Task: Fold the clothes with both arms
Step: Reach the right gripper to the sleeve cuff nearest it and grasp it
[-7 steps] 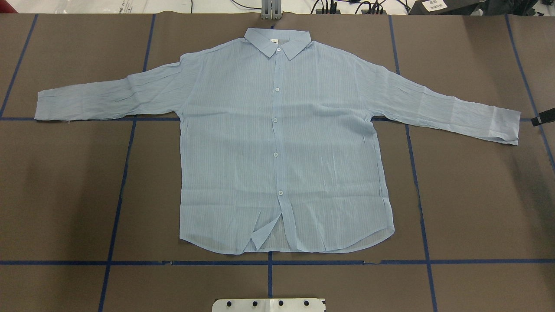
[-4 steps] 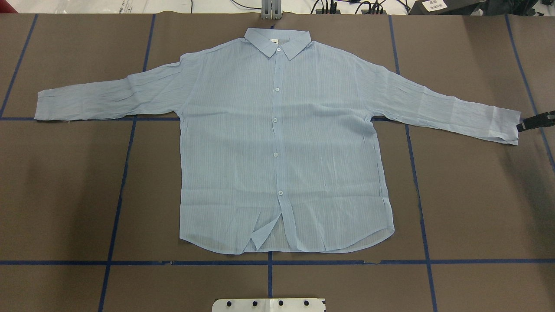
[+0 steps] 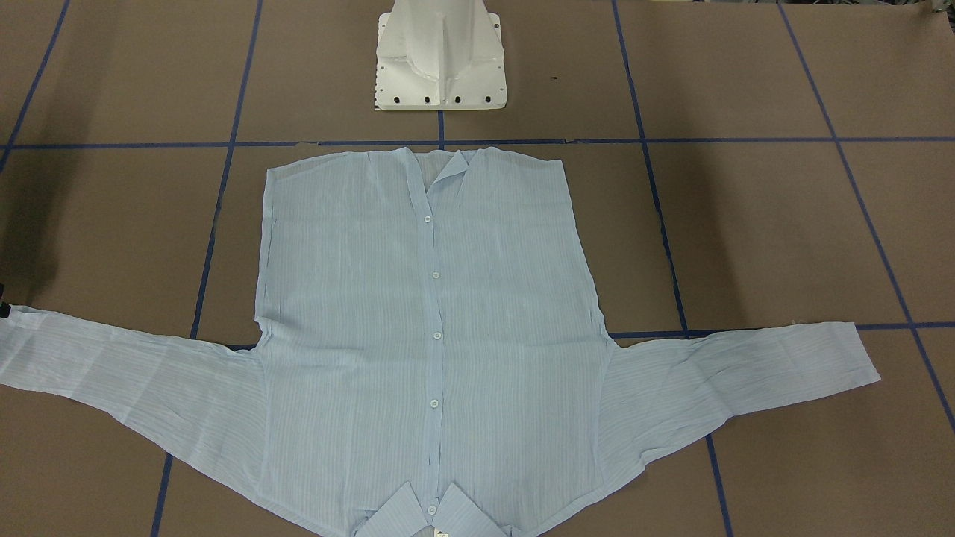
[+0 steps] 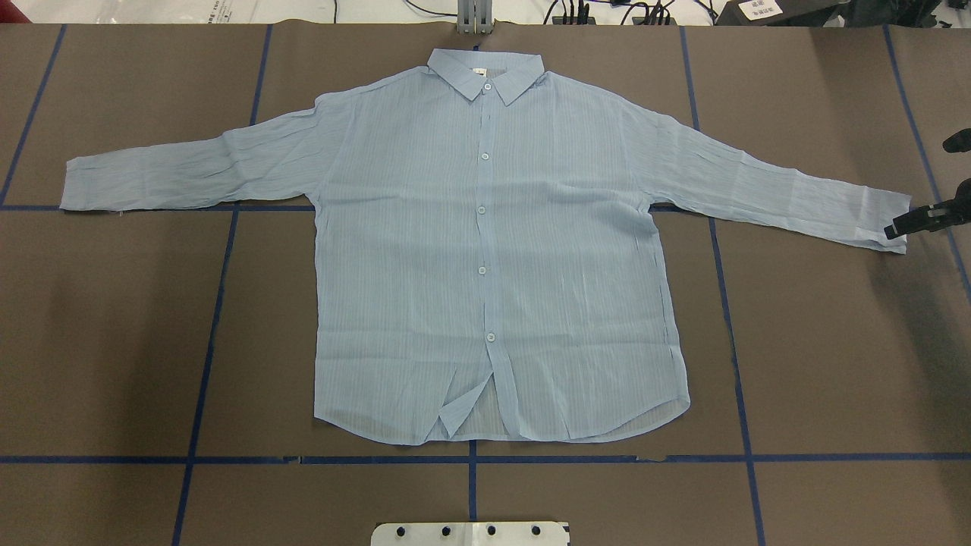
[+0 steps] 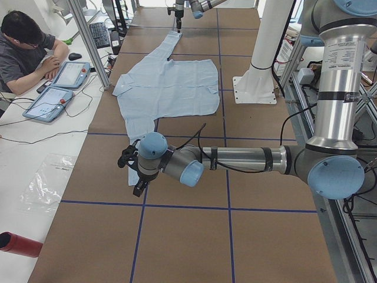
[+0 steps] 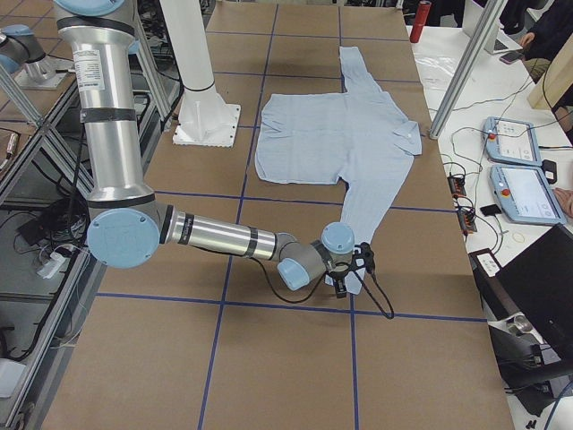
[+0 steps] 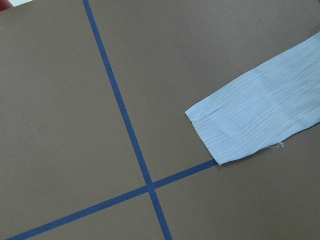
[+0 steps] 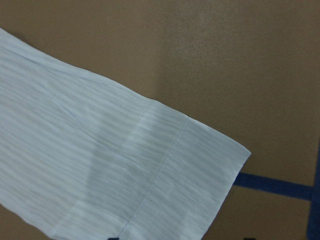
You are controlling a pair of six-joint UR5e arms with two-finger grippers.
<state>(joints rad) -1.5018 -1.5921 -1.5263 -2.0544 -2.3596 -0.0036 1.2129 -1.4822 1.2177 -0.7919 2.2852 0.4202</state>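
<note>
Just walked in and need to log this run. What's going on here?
A thin light-blue striped button-front shirt lies flat, front up, sleeves spread, on the brown table with blue tape lines. No fold is made yet. The right gripper is at the sleeve cuff on the robot's right; whether it grips is unclear. The left gripper hangs near the other sleeve cuff.

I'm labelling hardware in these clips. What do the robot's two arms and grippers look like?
The left arm and right arm are grey metal tubes with light-blue joint caps and black cables running along them. The left gripper and right gripper are black, two-fingered.
</note>
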